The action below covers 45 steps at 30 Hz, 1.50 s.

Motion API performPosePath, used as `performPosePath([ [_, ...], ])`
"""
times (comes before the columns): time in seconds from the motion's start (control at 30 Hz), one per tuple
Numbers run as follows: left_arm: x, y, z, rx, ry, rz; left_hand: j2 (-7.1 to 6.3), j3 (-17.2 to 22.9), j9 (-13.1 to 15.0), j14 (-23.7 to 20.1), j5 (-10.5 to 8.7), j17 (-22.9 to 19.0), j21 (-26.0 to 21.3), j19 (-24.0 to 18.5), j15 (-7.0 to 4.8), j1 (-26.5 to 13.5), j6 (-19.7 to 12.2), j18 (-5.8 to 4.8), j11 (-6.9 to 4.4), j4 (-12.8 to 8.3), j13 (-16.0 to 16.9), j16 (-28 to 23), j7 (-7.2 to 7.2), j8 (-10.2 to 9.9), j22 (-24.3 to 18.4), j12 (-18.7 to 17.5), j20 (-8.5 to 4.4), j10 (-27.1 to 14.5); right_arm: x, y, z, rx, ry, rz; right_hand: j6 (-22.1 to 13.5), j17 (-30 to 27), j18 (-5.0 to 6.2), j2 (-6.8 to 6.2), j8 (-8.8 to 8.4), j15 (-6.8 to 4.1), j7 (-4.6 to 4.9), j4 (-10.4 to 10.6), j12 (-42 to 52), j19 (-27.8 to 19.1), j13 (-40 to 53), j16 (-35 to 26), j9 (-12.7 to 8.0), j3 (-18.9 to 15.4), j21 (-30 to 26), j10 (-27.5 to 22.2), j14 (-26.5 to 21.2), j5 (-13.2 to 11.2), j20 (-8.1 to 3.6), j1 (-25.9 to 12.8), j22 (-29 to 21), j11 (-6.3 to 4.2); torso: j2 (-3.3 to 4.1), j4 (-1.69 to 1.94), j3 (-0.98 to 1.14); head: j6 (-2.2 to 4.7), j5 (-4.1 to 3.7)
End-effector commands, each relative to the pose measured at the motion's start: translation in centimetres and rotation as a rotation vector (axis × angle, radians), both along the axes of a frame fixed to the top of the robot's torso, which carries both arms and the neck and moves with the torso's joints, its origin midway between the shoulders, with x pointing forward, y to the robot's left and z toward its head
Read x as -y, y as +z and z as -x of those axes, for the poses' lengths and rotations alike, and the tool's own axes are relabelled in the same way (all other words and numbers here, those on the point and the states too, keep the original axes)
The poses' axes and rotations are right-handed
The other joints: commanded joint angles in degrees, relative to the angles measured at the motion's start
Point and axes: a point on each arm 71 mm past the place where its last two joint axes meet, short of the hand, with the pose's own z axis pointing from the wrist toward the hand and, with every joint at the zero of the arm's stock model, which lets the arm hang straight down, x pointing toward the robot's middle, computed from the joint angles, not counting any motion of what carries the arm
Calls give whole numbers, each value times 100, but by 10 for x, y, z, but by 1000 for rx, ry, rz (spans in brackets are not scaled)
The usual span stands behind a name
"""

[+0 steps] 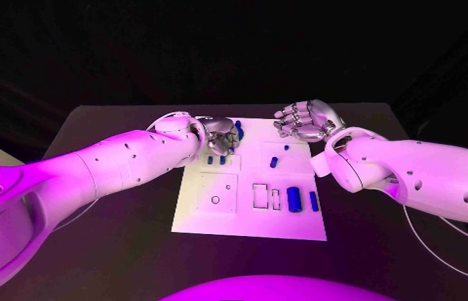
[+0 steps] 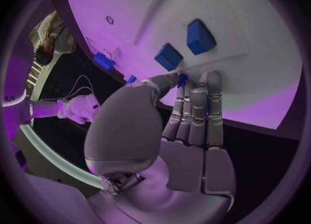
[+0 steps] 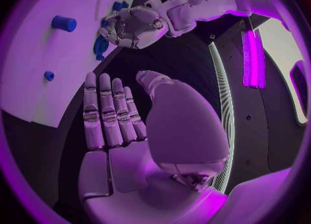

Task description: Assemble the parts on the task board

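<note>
The white task board (image 1: 249, 210) lies mid-table. My left hand (image 1: 220, 136) hangs over the board's far left corner and pinches a small blue part (image 2: 183, 79) between thumb and fingers; this hand (image 3: 132, 26) and the part (image 3: 100, 45) also appear in the right wrist view. Two blue blocks (image 2: 168, 56) (image 2: 199, 36) stand in the board just beyond its fingertips, paired (image 1: 216, 159) in the head view. My right hand (image 1: 306, 120) hovers over the board's far right edge, fingers (image 3: 107, 112) slightly curled and side by side, holding nothing.
More blue parts sit on the board: a small peg (image 1: 274, 162), a thick cylinder (image 1: 293, 199) and a thin bar (image 1: 314, 201) beside rectangular slots (image 1: 262, 195). Round holes (image 1: 216, 199) mark the near left panel. Black table (image 1: 117, 247) surrounds the board.
</note>
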Motion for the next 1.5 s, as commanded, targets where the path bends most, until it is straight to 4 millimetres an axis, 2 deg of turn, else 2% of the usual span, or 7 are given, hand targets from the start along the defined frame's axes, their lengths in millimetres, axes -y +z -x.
performPosePath([
  [0.03, 0, -8, 2, -24, 9, -12, 73, 69, -12, 113, -42, 125, 70, 1, -19, 36, 80, 80, -12, -32, -67, 102, -5, -28, 46, -2, -36, 75, -2, 1, 1, 15, 22, 2, 38, -9, 79, -11, -34, 4, 111, -15, -33, 46, -7, -19, -5, 34, 22, 9, 42, 26, -12, 18, -5, 25, -1, -3, 0, -6, -4],
  [0.17, 0, -8, 2, -27, 10, -14, 168, 173, -26, 424, -49, 495, 283, 20, -84, 133, 279, 83, -83, -187, -76, 369, -36, -20, 189, 66, -78, 292, -2, 1, 1, 14, 22, 2, 38, -9, 79, -11, -34, 4, 111, -15, -33, 46, -7, -19, -5, 34, 22, 9, 42, 26, -12, 18, -5, 25, -1, -1, -2, -13, -11],
  [0.43, 1, -8, 3, -26, 13, -13, 292, 224, -23, 957, -51, 1189, 995, 566, -190, 135, 591, -68, -209, -404, -22, 777, -114, -19, 1094, 241, -158, 599, -2, 1, 1, 14, 22, 3, 38, -9, 79, -11, -34, 4, 111, -15, -33, 46, -7, -19, -5, 34, 22, 9, 42, 26, -12, 18, -5, 25, -1, 8, -6, -25, -17],
  [0.7, 0, -5, 2, 6, 19, 21, 343, 256, 41, 1204, -41, 1450, 1303, 921, -261, 110, 879, -153, -281, -530, 30, 909, -186, 5, 1530, 311, -219, 774, -2, 1, 1, 14, 23, 2, 38, -9, 79, -11, -34, 4, 111, -15, -33, 46, -7, -19, -5, 34, 22, 9, 42, 26, -12, 18, -5, 25, -3, 6, -6, -23, -14],
  [1.13, -9, 6, 2, 10, 65, 115, 326, 312, 64, 1290, -36, 1505, 1391, 1043, -275, 8, 1015, -180, -291, -546, 43, 931, -200, -38, 1651, 279, -240, 844, -2, 1, 0, 15, 21, 3, 54, -10, 79, -9, -38, 4, 109, -13, -46, 51, -5, -23, -8, 42, 22, 22, 45, 27, -12, 9, -18, 24, -6, -2, 3, -18, -18],
  [1.3, -18, 16, 2, -12, 100, 160, 311, 307, 68, 1303, -36, 1498, 1391, 1054, -274, -52, 1022, -182, -289, -530, 34, 929, -195, -71, 1653, 243, -241, 864, 0, 1, 0, 15, 17, 4, 54, -10, 79, -9, -38, 4, 109, -13, -46, 51, -5, -23, -8, 42, 22, 22, 45, 27, -12, 9, -18, 24, -14, 10, 10, -23, -27],
  [1.5, -30, 28, 4, -13, 119, 182, 308, 306, 70, 1313, -35, 1513, 1404, 1077, -273, -63, 1023, -188, -288, -527, 31, 933, -193, -79, 1680, 233, -240, 871, 1, 1, 1, 15, 14, 5, 54, -10, 79, -9, -38, 4, 109, -13, -46, 51, -5, -23, -8, 42, 22, 22, 45, 27, -12, 9, -18, 24, -10, 25, 6, -36, -15],
])
